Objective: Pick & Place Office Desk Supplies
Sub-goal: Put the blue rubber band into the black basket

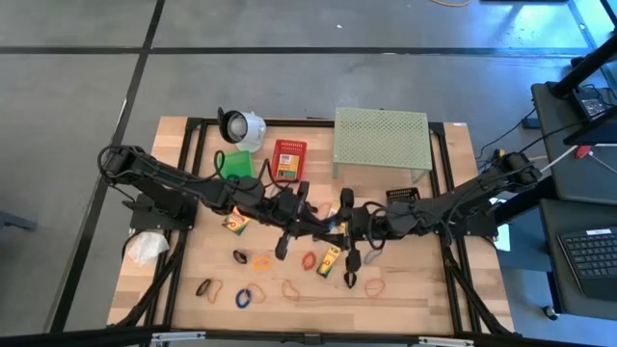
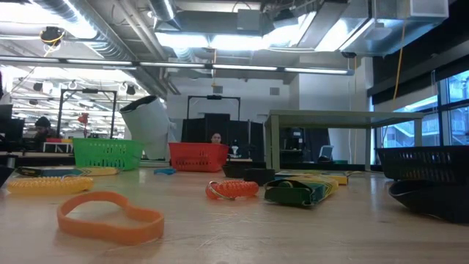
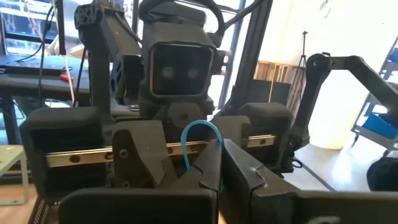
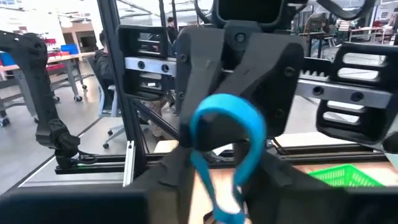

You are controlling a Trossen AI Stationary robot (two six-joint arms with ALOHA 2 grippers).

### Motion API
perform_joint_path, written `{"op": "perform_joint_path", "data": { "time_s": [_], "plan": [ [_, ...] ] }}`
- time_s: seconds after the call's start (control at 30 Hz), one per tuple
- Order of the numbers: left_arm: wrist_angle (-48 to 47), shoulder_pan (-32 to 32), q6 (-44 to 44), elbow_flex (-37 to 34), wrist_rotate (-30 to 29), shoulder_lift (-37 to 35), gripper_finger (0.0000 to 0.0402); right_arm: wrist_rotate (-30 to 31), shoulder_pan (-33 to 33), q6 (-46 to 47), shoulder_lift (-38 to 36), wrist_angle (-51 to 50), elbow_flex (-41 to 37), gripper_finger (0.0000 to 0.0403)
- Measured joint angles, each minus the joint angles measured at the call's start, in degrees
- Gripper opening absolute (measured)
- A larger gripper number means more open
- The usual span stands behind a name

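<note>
The two arms meet over the middle of the worktop [image 1: 193, 280], tip to tip. The left end effector [image 1: 310, 222] is closed on a blue rubber band [image 3: 199, 134]. The band stands up as a small arch from between its dark fingers in the left wrist view. In the right wrist view the same band [image 4: 227, 121] loops over the tip of the left end effector, and its lower end hangs down toward the right arm's own fingers.

The right end effector [image 1: 339, 227] faces the left one directly, just beside the band. Its fingers are slightly open and do not grip the band; I cannot tell whether they are closing.

Other supplies lie loose on the wood:
- One crayon box [image 1: 236, 224] lies under the left arm, and a second crayon box [image 1: 330, 260] lies near the front of the meeting point.
- A red band [image 1: 308, 259] and an orange band [image 1: 262, 261] lie between the boxes.
- Another orange band [image 1: 374, 285] lies to the right.
- A second blue band [image 1: 246, 297] and a black band [image 1: 203, 287] lie near the front edge.

Toward the back stand a green basket [image 1: 236, 164], a red basket [image 1: 289, 159] and a pale green perforated shelf [image 1: 381, 143]. A white round object [image 1: 243, 127] sits at the back left.
</note>
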Motion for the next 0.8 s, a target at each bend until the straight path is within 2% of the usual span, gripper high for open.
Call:
{"op": "perform_joint_path", "data": {
  "time_s": [0.17, 0.47, 0.63, 0.8],
  "plan": [
    [-0.1, -0.3, 0.0, 0.0, 0.1, 0.0, 0.0002, 0.1, 0.0, 0.0, 0.0, -0.1, 0.0, 0.0012],
    [-2.3, -0.4, 1.3, 0.0, -1.8, -0.1, 0.0002, 0.1, 0.0, 3.1, 0.0, -2.4, 0.0, 0.0003],
    [-7.9, -0.4, 2.5, 0.0, -9.6, -1.6, 0.0005, 2.0, 0.0, 5.8, -1.7, -7.7, 0.0, 0.0002],
    [-12.5, -0.3, 2.9, 0.0, -17.5, -4.2, 0.0040, 5.9, 0.0, 9.3, -5.7, -16.1, 0.0, 0.0001]
  ]
}}
